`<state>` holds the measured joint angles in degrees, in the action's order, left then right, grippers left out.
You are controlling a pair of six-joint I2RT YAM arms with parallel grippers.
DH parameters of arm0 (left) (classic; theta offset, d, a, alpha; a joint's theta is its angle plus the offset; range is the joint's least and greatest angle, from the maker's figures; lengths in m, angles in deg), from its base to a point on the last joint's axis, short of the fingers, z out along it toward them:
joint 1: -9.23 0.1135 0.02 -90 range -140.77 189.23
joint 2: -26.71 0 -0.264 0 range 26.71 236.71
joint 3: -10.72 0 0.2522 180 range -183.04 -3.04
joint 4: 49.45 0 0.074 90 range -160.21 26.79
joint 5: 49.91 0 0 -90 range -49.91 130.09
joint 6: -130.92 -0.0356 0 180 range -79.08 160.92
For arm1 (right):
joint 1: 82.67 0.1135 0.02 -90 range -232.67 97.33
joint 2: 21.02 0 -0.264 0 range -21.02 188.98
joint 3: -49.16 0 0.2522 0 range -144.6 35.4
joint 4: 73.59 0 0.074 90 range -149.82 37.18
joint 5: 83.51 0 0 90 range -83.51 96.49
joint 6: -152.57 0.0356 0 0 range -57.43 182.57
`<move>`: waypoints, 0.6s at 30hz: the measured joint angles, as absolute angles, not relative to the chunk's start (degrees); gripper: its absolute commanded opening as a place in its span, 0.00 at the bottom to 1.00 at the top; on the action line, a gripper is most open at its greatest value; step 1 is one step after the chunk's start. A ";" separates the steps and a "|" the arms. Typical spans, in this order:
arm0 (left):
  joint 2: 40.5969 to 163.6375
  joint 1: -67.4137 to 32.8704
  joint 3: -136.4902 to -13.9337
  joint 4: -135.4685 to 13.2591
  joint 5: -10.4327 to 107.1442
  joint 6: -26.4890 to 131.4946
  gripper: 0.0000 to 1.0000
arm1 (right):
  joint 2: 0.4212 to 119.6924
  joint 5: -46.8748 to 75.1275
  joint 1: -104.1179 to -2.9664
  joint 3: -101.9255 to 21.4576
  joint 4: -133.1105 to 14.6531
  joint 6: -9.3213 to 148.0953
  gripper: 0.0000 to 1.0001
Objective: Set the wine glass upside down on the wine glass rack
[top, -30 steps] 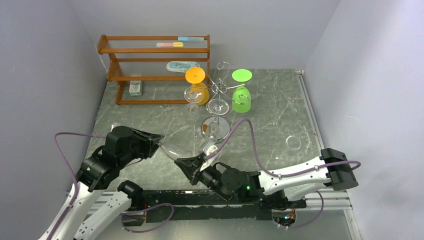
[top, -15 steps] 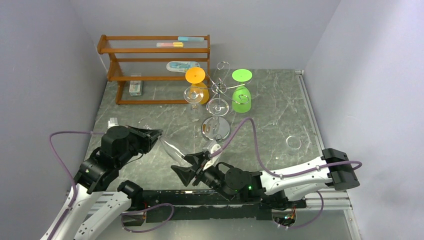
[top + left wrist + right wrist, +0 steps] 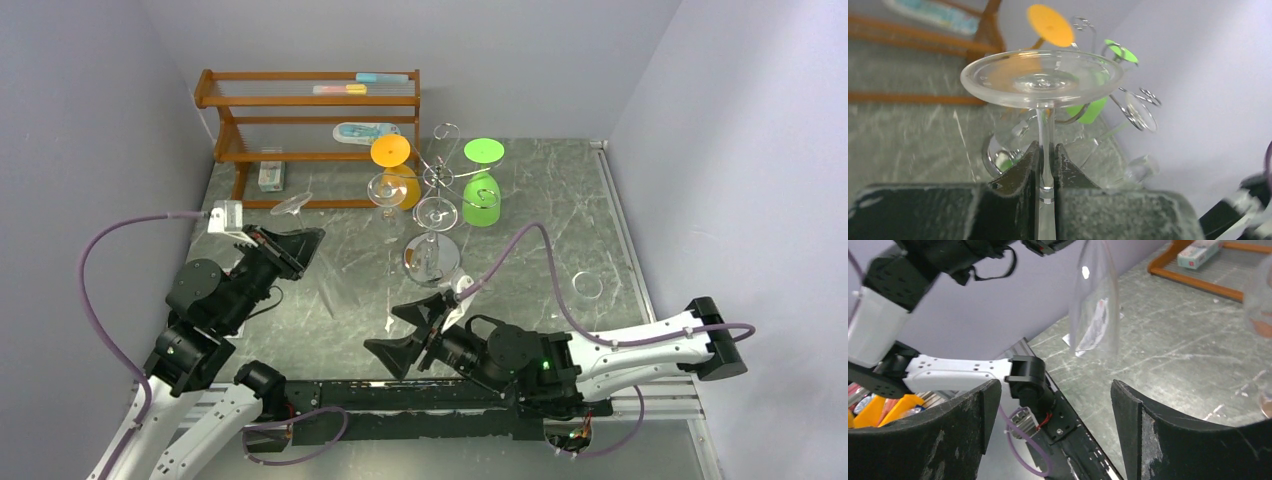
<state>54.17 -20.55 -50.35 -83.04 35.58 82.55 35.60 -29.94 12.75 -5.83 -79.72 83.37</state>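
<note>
Left tool (image 3: pixel 1047 156) now carrying wine glass (image 3: pixel 1042 78) alone, rising above tabletop (image 3: pixel 560 220). It is clamping stem, foot up, bowl hanging below, well apart from wine glass rack (image 3: pixel 436 180).
Right tool (image 3: pixel 412 328) backing off, gaping wide, empty.
Handover looking finished; hanging remaining.
Left arm reaching up, wrist pointing rackward.

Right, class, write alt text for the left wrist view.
The left gripper is shut on the stem of a clear wine glass, its round foot uppermost in frame. Behind, blurred, stands the chrome wine glass rack with an orange glass and a green glass.
</note>
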 measured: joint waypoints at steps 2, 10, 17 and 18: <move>54.33 -20.55 -50.37 -79.52 39.71 75.32 0.05 | 35.71 -28.63 12.75 -8.89 -76.60 82.91 0.87; 55.51 -20.57 -51.40 -72.29 52.21 55.25 0.05 | 37.39 -23.67 9.56 -27.80 -66.13 84.88 0.85; 57.06 -20.55 -52.43 -68.05 59.12 47.43 0.05 | 48.38 -17.02 -2.81 -51.40 -53.74 96.22 0.83; 57.37 -20.57 -52.65 -67.74 59.73 46.86 0.05 | 49.37 -15.93 -4.37 -52.76 -52.53 98.01 0.82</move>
